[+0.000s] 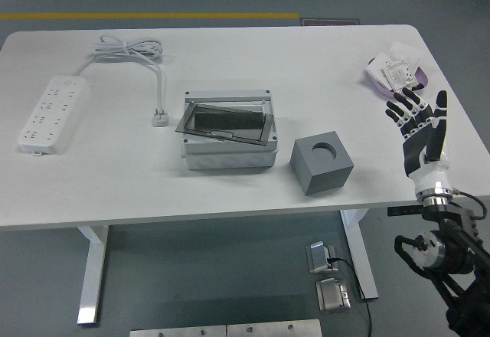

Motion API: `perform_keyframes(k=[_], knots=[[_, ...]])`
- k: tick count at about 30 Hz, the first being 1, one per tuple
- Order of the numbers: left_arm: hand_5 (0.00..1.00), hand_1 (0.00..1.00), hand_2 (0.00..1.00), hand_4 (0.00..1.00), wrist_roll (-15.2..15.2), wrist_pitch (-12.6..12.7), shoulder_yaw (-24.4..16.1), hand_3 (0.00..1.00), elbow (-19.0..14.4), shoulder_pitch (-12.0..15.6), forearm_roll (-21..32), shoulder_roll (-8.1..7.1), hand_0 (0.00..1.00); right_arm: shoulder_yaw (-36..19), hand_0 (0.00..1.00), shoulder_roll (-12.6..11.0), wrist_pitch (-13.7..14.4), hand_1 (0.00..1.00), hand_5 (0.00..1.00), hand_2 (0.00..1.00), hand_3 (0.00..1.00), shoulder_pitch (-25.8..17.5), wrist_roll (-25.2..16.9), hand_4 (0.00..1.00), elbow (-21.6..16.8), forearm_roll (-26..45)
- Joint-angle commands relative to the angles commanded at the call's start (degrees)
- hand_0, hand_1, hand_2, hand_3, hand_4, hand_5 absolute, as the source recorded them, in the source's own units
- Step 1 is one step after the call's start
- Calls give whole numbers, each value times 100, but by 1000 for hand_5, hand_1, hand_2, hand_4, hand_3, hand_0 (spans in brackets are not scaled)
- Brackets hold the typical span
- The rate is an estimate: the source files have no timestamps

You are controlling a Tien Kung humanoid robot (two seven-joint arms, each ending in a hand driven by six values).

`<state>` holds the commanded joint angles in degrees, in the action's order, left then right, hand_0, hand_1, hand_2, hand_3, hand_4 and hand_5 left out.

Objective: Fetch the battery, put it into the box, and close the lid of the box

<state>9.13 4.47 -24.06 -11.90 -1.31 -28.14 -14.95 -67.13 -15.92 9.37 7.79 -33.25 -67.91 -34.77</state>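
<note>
Head view. The right hand (417, 126) stands upright over the table's (306, 53) right edge, at 3 o'clock in the frame, fingers (403, 112) spread and straight, grasping nothing. No left hand shows.

The battery (394, 74), a small white packet, lies in a purple bowl at the table's far right corner, at 11 o'clock from the hand and near its fingertips but not touching them.

The box (228, 149), grey, sits mid-table, well apart from the hand at its 9 o'clock. Its dark lid (224, 120) is tilted over the opening, not seated flush.

A grey cube (321, 163) with a round hole on top stands just beside the box at its 4 o'clock, between box and hand.

A white power strip (52, 112) with coiled cord (129, 48) lies at far left.
</note>
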Motion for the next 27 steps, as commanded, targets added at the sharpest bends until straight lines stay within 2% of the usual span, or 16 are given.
perform_keyframes(k=[27], knots=[[2, 684, 582, 544, -8, 4, 17, 577, -1, 5, 17, 16, 632, -46, 799, 23, 5, 720, 998, 727, 714, -2, 38, 943, -1, -55]])
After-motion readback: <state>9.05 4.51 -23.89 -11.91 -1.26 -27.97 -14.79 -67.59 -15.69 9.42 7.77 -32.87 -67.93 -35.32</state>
